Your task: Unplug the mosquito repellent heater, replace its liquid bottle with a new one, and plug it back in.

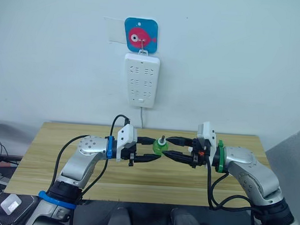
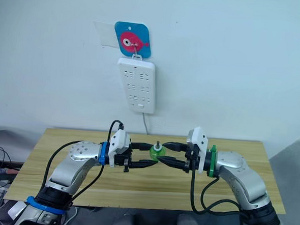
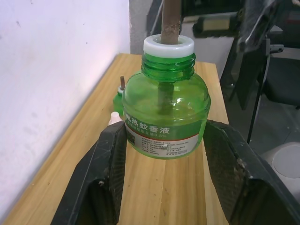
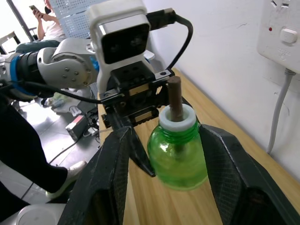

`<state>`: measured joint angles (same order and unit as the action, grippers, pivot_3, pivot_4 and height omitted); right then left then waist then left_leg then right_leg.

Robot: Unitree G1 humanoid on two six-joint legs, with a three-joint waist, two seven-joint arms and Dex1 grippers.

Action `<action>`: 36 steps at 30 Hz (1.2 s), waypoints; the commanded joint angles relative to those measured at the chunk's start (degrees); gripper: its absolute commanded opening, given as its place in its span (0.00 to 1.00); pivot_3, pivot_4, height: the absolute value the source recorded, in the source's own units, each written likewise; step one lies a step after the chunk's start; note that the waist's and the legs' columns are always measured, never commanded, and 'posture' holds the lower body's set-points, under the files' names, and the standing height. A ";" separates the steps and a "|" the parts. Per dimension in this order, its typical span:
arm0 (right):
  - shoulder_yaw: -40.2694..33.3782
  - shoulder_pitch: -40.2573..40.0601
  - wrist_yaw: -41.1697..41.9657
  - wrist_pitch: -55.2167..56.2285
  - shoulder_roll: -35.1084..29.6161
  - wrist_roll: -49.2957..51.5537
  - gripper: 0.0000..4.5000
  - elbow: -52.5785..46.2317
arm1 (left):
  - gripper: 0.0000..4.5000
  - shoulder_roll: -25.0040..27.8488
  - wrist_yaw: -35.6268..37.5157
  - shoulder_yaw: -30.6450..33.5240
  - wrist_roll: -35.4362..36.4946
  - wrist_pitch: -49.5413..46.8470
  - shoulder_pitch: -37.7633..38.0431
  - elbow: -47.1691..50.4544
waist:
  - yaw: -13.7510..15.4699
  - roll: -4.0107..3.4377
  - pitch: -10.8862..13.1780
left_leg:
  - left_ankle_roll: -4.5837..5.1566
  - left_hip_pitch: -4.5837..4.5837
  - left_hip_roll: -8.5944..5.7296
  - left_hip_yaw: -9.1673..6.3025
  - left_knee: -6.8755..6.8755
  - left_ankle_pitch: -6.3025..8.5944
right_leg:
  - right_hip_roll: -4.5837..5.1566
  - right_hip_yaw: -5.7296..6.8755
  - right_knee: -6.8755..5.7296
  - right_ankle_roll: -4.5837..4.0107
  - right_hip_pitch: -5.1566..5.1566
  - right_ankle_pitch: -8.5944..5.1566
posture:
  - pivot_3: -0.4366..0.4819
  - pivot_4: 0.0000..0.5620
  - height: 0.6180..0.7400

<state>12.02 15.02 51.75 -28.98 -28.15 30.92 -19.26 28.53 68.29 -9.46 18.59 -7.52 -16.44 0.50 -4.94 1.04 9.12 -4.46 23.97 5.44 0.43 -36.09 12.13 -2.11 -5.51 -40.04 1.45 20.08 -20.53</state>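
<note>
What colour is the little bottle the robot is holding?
The bottle is see-through green with a white collar, clearest in the left wrist view.

Liquid bottle up above the middle of the surface, between the left gripper coming in from the left and the right gripper from the right, fingers on either side of it. Second little bottle standing on the surface beyond, close to the wall. Power strip hanging on the wall behind, straight above the middle, under a hook plate, cord dropping behind the surface's back edge.
</note>
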 commanded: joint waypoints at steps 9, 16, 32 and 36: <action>0.27 1.64 -1.07 1.39 4.19 -1.52 0.53 1.15 | 0.48 0.08 -0.32 0.65 2.27 -1.05 0.58 3.93 | 0.12 0.00 0.00 | 0.00 -0.01 0.00 0.00 0.00 0.00 | 0.00 0.00 -0.02 0.00 0.00 0.00 | 0.40 0.23 1.00; 0.32 1.83 -1.21 1.16 5.67 -1.73 0.44 0.97 | 0.48 -0.54 -1.33 0.75 3.34 -2.97 0.44 4.44 | 0.14 0.00 0.01 | 0.00 -0.01 0.00 -0.01 0.00 0.00 | 0.00 0.01 -0.02 0.00 0.00 0.00 | 0.40 0.25 1.00; -10.12 3.24 -9.73 -7.67 8.94 6.93 0.19 1.37 | 0.77 -4.22 -5.98 3.43 6.05 -4.77 -0.57 6.21 | 0.14 0.00 0.02 | 0.01 0.00 0.00 -0.02 0.00 0.00 | 0.00 0.00 -0.02 0.00 -0.01 0.00 | 0.39 0.27 1.00; -19.67 4.64 -19.97 -17.07 12.78 18.71 0.19 2.14 | 1.00 -7.08 -10.71 3.76 3.94 -0.79 -0.58 7.58 | 0.14 0.00 0.02 | 0.01 0.00 0.01 -0.01 0.02 0.00 | 0.00 -0.01 0.00 0.00 -0.02 0.00 | 0.38 0.27 1.00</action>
<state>-3.57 18.40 35.79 -42.89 -16.44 43.62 -16.12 22.49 59.56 -6.32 22.71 -10.53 -16.50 5.50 -4.80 1.04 9.14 -4.45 23.96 5.45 0.43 -36.07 12.13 -2.11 -5.53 -40.05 1.44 20.05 -20.52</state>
